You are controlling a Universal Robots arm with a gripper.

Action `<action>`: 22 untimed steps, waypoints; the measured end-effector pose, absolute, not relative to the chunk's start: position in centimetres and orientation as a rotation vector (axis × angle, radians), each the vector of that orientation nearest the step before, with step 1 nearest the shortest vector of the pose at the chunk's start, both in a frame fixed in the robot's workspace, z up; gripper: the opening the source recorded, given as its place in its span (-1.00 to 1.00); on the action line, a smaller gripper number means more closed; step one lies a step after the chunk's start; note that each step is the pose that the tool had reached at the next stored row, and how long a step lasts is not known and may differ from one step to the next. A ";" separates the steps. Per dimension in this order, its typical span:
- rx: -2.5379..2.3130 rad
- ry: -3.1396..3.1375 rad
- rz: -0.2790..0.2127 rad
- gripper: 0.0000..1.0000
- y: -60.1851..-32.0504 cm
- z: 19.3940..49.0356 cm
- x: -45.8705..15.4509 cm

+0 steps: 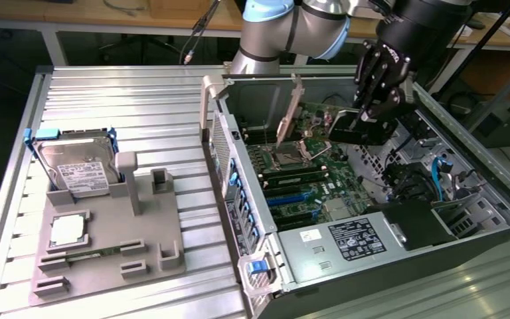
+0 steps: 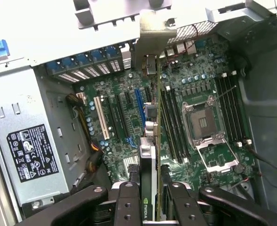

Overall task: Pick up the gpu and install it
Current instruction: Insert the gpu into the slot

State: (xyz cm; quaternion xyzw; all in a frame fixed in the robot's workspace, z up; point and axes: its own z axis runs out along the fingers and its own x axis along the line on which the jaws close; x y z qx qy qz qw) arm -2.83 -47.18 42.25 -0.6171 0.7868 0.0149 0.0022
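Observation:
My gripper (image 1: 374, 111) hangs over the open computer case (image 1: 494, 199), shut on the gpu (image 1: 354, 127), a thin black card with a silver bracket (image 1: 291, 109) at one end. In the wrist view the gpu (image 2: 150, 165) is seen edge-on between my two black fingers (image 2: 128, 202), and my gripper (image 2: 151, 200) clamps it from both sides. The card stands on edge above the motherboard (image 2: 124, 99), between the blue expansion slot (image 2: 139, 108) and the memory slots (image 2: 174, 127). Its bracket (image 2: 152, 33) reaches toward the case's rear slot openings. I cannot tell whether the card's edge touches a slot.
An open CPU socket (image 2: 202, 125) lies beside the card, and a power supply (image 1: 348, 242) sits at the case's near end. On the exterior view's left, a grey fixture (image 1: 104, 246) holds a silver hard drive (image 1: 78, 166), a processor (image 1: 67, 229) and a memory stick (image 1: 87, 252).

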 end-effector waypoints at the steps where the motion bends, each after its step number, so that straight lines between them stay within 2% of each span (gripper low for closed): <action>1: -1.944 2.462 0.047 -0.47 -47.2 42.2 -2.8; 22: -2.131 2.305 0.047 -0.47 -47.2 42.3 -2.8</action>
